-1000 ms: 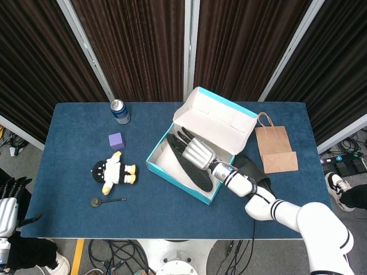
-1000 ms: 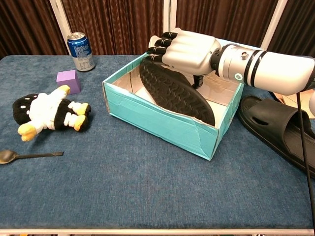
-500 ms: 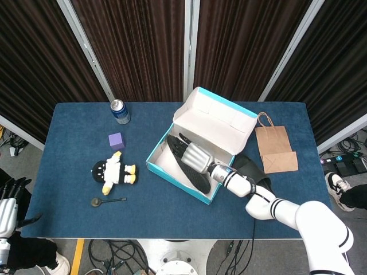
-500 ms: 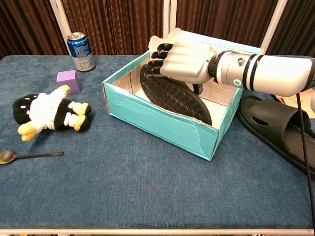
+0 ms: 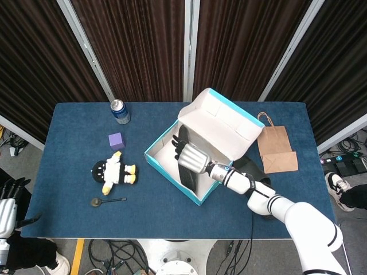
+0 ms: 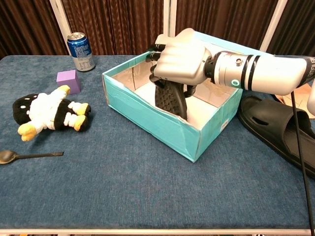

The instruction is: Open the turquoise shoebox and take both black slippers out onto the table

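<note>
While one slipper is already lying on the table right of the open shoebox, the right hand is gripping the second slipper, fingers closed, inside the box; lifting out remains. Left hand idling, fingers apart.

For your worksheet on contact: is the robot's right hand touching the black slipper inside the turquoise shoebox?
Touching. In the chest view the right hand has its fingers wrapped around the slipper, which stands on edge inside the shoebox.
</note>
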`<state>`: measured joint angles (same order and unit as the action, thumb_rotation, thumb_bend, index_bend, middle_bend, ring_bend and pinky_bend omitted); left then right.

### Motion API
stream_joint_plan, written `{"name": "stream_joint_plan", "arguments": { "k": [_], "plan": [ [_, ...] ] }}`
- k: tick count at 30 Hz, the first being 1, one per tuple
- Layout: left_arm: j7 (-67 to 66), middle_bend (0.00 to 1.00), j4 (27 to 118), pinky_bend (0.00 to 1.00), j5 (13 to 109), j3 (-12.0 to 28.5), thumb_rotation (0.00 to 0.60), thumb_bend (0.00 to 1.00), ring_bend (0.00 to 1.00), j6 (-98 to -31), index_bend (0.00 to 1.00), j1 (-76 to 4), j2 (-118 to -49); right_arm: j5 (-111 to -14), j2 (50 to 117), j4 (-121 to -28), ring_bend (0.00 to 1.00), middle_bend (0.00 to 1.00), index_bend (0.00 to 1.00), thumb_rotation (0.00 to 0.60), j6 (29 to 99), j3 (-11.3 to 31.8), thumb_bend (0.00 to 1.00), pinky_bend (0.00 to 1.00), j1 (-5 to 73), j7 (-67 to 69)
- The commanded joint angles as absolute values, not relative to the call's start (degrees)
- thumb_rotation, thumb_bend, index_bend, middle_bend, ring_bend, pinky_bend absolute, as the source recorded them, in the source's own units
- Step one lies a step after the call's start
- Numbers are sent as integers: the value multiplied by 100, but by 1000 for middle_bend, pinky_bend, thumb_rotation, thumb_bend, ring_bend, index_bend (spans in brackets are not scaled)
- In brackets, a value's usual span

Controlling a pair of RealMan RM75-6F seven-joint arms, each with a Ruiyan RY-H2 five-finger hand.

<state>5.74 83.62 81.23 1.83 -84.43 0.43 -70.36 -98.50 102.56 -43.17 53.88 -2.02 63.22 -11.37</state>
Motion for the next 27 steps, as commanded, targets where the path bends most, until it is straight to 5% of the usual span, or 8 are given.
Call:
{"name": "stream_joint_plan", "arguments": {
  "k": [1,16,27],
  "plan": [
    [570,103,8368,129,8130,189,600,0,22,-8447,164,38,-7033,-9971,10280,-4164,100,450,777,600,5572,-232,203,0,6366,-943],
    [487,103,8456,129,8144,212,600,0,22,-8462,164,21,-6983,-9958,10030,-4115,100,449,776,600,6373,73,206,0,6385,-359],
    [445,103,8519,129,8172,226,600,0,22,-8488,164,7,-6943,-9909,9285,-5338,100,448,778,600,7204,304,205,0,6074,-328]
  ]
}}
